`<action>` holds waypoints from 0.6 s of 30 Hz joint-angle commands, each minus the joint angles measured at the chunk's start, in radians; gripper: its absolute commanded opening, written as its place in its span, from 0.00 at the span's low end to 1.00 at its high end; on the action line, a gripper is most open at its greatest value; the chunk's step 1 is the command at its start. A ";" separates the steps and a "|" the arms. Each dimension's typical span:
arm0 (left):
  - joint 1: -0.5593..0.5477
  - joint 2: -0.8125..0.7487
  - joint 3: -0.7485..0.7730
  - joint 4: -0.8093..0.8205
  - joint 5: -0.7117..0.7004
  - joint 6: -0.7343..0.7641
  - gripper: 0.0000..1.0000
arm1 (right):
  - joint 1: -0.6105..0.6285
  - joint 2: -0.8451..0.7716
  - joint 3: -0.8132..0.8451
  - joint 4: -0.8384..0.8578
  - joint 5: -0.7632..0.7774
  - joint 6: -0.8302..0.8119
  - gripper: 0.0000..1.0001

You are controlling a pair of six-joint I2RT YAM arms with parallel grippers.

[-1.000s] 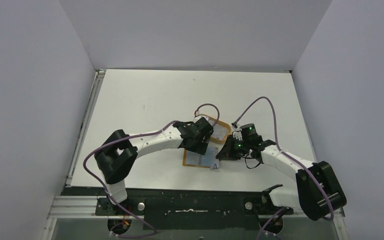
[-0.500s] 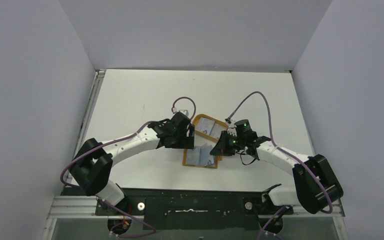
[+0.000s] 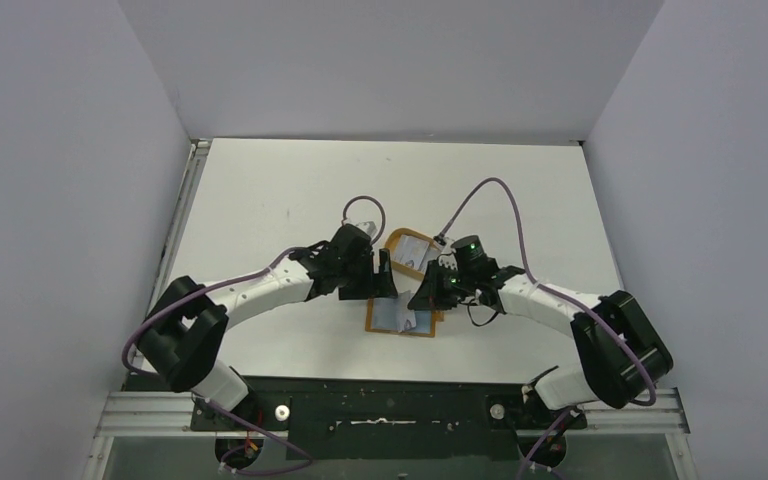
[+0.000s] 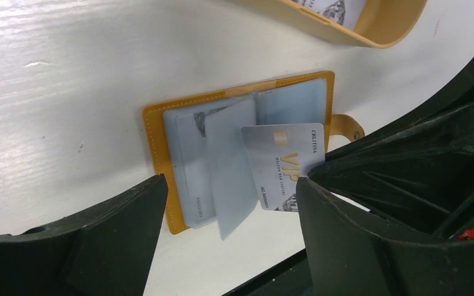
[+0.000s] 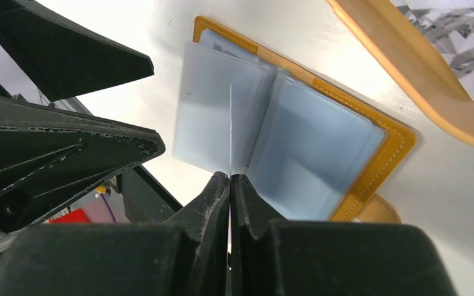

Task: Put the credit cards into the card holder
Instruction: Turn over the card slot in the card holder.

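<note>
The right gripper was clenched on one thin pale grey card with gold "VIP" print, and it pinched the card by the faces at the near end, so that its own camera saw the card only as a fine line. The card hung just above the orange-brown leather-look card holder, which lay opened flat on the white table, with one loose clear pocket leaf half lifted from the fold. The left gripper was released, its jaws spread wide above the holder, and it seemed to touch nothing. The oval tan-rimmed tray, with another printed card in it, stood just beyond. I judged the main risk to be that the card's front edge would meet the loose leaf and slide under it or fold it, instead of entering a pocket mouth. Also, nothing pinned the light holder, so a push could move it on the table. The card's free end pointed from the fingers toward the holder's middle fold, and its long axis seemed to run the same way, across the holder, though the tilt was hard to judge.
</note>
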 commanded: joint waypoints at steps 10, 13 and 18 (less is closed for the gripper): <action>0.054 -0.116 -0.078 -0.040 -0.154 -0.047 0.66 | 0.040 0.029 0.092 0.049 0.067 0.023 0.00; 0.062 -0.106 -0.072 -0.055 -0.155 -0.045 0.63 | 0.003 -0.044 0.053 0.044 0.088 0.060 0.00; 0.062 -0.088 -0.045 -0.097 -0.179 -0.035 0.62 | -0.040 -0.082 0.007 0.007 0.051 0.061 0.00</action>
